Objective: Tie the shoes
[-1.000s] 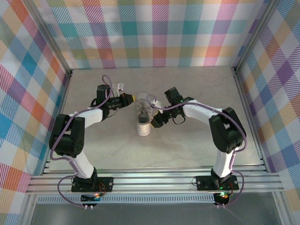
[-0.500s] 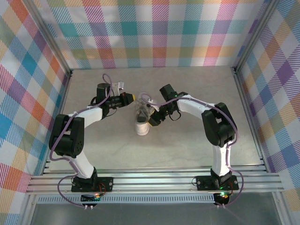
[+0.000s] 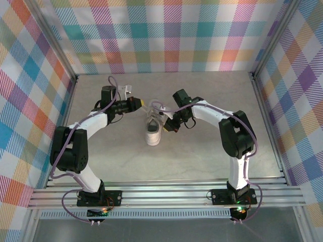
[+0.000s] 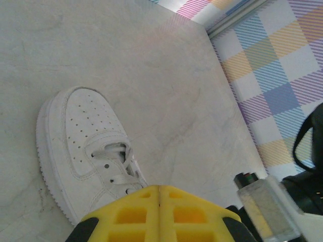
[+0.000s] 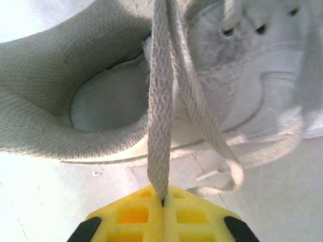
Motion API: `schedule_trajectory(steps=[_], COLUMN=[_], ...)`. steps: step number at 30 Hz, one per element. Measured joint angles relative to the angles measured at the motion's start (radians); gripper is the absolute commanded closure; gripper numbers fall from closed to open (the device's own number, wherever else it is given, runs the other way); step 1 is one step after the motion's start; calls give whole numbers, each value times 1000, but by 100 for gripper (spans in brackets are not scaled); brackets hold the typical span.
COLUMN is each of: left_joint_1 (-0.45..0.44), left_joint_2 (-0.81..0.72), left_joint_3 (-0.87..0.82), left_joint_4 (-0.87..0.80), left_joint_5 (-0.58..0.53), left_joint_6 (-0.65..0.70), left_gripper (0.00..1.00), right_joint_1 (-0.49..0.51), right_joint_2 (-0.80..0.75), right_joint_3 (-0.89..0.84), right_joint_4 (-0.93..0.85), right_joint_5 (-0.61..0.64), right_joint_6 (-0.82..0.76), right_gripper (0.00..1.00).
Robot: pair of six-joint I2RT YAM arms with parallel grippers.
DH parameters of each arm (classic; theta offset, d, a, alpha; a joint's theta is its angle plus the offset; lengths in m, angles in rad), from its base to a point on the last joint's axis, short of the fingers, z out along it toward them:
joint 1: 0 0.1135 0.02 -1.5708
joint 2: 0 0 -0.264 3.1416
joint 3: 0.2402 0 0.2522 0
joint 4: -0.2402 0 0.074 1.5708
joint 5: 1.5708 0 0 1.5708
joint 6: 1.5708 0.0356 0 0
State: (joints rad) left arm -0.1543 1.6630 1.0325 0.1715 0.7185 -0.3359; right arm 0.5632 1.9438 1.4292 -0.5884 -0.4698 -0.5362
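Observation:
A single white sneaker (image 3: 153, 132) lies mid-table with its heel toward the arms' bases. In the left wrist view the perforated toe and laced eyelets (image 4: 86, 136) sit left of and beneath my left gripper (image 4: 159, 187). Its yellow jaws are pressed together with nothing seen between them. From above, this left gripper (image 3: 145, 103) hovers just beyond the shoe's toe end. My right gripper (image 5: 162, 199) is shut on a flat white lace (image 5: 159, 126), which runs taut up across the shoe's opening (image 5: 101, 101). A second lace strand (image 5: 222, 161) loops to the right. From above, the right gripper (image 3: 167, 122) sits at the shoe's right side.
Checked walls (image 3: 166, 35) enclose a pale marbled tabletop (image 3: 212, 151) on three sides. A metal rail (image 3: 166, 194) runs along the near edge. A purple cable loop (image 3: 157, 105) arcs between the two grippers. A pale block with a small light (image 4: 265, 209) shows at the lower right of the left wrist view.
The right gripper has closed near the heel end, lace in its jaws. The left gripper has drawn slightly back and to the left.

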Motion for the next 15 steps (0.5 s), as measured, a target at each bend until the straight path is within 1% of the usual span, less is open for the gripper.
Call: schedule_trajectory(steps=[8,15], left_joint_1=[0,14], left_joint_2=[-35,-81], left_joint_3=[3,2], left_joint_4=[-114,-175], left_joint_5=[-83,-163], left_joint_6=[65,93], left_gripper=[100,100], right_joint_1=[-1,-10], right_joint_2=[-20,-20], right_joint_3=[76,114], right_joint_4=[-75,-152], right_joint_5=[125,238], right_joint_6=[-1,-4], right_gripper=[100,100])
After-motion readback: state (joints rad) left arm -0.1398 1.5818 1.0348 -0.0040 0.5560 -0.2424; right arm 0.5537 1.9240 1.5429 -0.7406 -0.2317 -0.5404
